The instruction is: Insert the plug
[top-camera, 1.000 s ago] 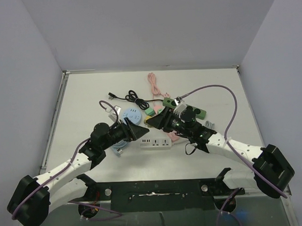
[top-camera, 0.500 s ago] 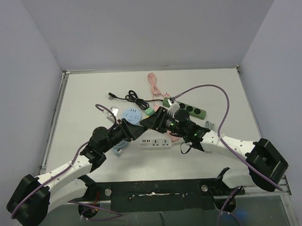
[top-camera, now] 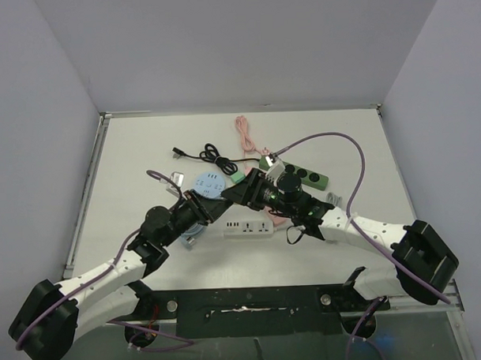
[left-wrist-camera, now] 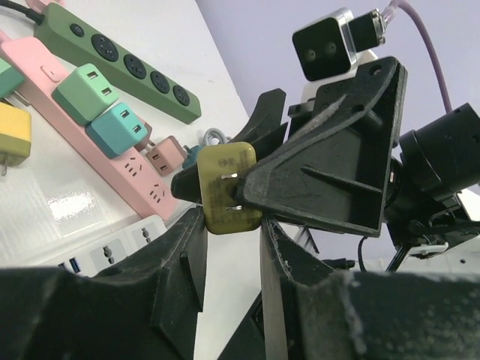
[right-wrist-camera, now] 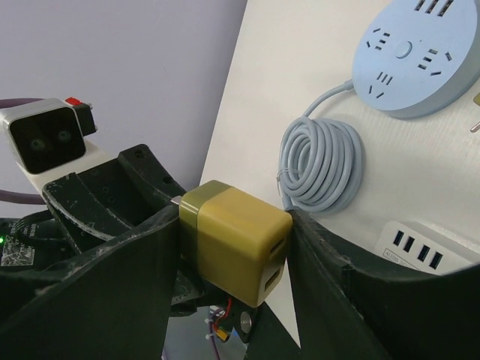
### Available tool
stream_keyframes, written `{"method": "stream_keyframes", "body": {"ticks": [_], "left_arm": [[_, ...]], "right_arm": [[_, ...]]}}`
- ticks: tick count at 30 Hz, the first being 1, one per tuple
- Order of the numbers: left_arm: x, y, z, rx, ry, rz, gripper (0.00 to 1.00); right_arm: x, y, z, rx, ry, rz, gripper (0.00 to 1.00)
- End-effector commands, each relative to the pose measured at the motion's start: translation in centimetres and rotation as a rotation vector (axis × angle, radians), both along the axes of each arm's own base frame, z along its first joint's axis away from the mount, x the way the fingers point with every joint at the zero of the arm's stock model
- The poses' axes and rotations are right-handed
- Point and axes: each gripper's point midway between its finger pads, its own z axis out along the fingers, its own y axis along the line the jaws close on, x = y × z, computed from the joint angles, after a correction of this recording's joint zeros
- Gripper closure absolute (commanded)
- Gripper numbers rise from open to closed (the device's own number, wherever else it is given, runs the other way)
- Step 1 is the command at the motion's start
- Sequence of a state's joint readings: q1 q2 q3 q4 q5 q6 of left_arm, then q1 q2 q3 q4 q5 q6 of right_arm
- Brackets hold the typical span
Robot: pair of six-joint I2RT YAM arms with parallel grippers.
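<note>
While raised off the worktop (top-camera: pixel 137 160) at centre frame, gripping one yellow plug (left-wrist-camera: pixel 229 187): clenched in the left jaws, the right jaws opening around it. Long axis seemingly running arm to arm; white power strip (top-camera: pixel 248 226) just below in frame.

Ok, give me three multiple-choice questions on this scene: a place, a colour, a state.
1. Where is the yellow charger?
A) lying on the table
B) plugged into the white strip
C) held in the left arm's jaws
2. What colour is the round socket hub?
A) light blue
B) red
C) black
3. How does the hub's cable lie?
A) stretched straight
B) wound in a coil
C) knotted
Answers: C, the left wrist view shows it clamped; A, its face is pale blue; B, it sits looped beside the hub.
</note>
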State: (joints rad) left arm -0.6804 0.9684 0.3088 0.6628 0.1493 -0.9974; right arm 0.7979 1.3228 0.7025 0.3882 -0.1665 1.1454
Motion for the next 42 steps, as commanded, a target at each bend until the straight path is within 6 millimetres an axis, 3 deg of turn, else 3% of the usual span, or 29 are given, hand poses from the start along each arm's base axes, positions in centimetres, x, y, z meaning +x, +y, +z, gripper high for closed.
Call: {"method": "stream_keyframes", "body": {"ticks": [1, 4, 9, 19, 26, 39, 40, 42], "left_arm": [[1.5, 1.6, 4.6, -0.114, -0.137, 0.114, 0.81], [1.0, 1.4, 4.9, -0.121, -0.142, 0.086, 0.82], [-0.3, 1.0, 6.5, -0.214, -0.099, 0.024, 0.82], [-2.6, 0.7, 12.1, -0.374, -0.073, -0.094, 0.82], [-3.8, 0.8, 14.2, -0.421, -0.105, -0.143, 0.82], [-4.4, 0.6, 13.4, -0.396, -0.097, -0.171, 0.82], [-4.4, 0.6, 13.3, -0.388, -0.097, -0.171, 0.81], [-4.3, 0.5, 12.8, -0.351, -0.106, -0.165, 0.69]], "right_arm": [[-0.9, 0.9, 4.0, 0.07, -0.102, 0.065, 0.42], [-0.8, 0.3, 5.3, 0.104, -0.148, 0.042, 0.29], [-1.5, -1.1, 7.8, 0.202, -0.243, 0.018, 0.19], [-3.1, -1.7, 11.4, 0.404, -0.329, 0.063, 0.23], [-3.1, -1.6, 12.0, 0.455, -0.292, 0.077, 0.37], [-2.8, -1.2, 12.2, 0.489, -0.282, 0.101, 0.66], [-2.8, -1.2, 12.2, 0.493, -0.287, 0.107, 0.7], [-2.9, -1.4, 12.1, 0.486, -0.309, 0.115, 0.79]]}}
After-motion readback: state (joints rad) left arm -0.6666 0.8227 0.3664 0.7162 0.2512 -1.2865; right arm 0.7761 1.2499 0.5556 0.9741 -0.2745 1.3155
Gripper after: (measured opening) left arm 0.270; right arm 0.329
